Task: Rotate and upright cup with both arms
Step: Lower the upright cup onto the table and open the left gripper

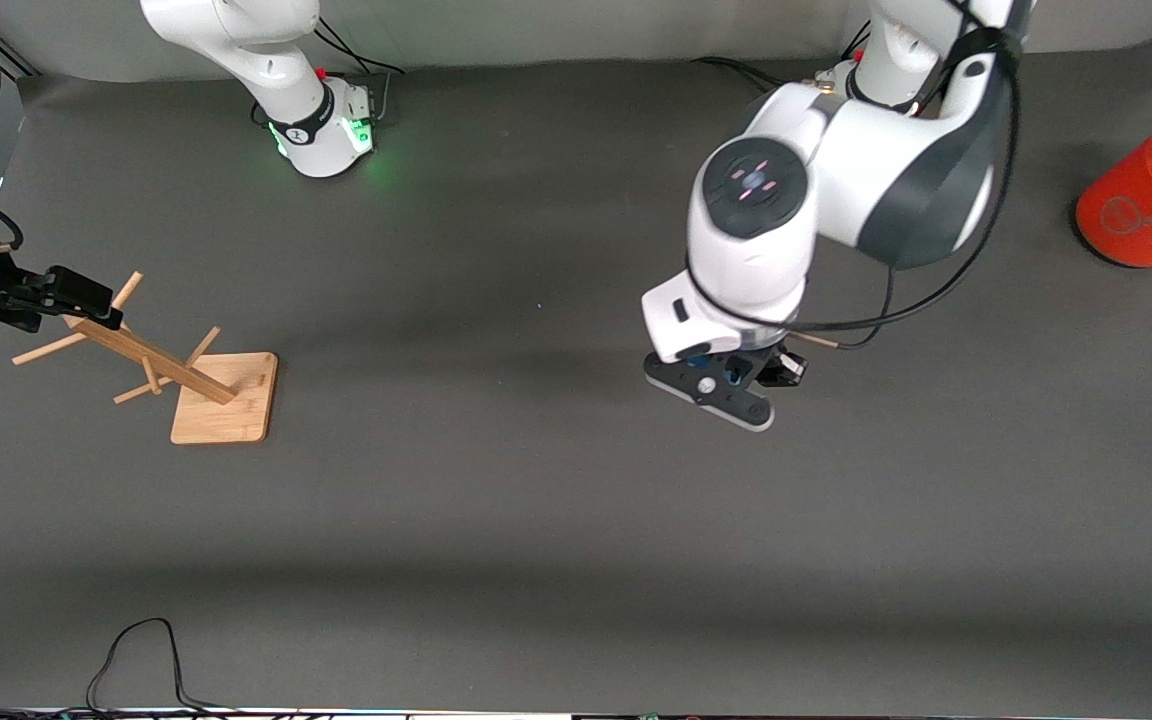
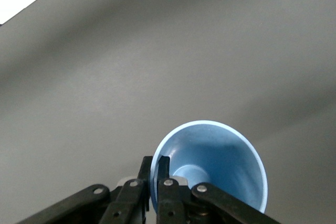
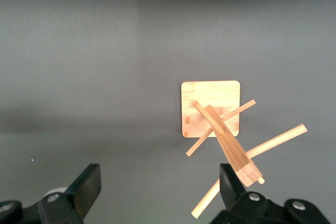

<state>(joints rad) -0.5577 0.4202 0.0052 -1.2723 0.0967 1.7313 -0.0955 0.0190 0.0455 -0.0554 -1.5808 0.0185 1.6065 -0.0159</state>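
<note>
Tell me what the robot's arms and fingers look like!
Both arms are shiny white with dark grey joint covers. The left arm carries looping black cables and a round dark cap with small red marks. The right arm has a green-glowing base. Their fingers are black with silver bolts.

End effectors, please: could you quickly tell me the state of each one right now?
Left end effector: closed on the rim of the pale-blue cup.
Right end effector: open, empty, above the wooden peg rack.
</note>
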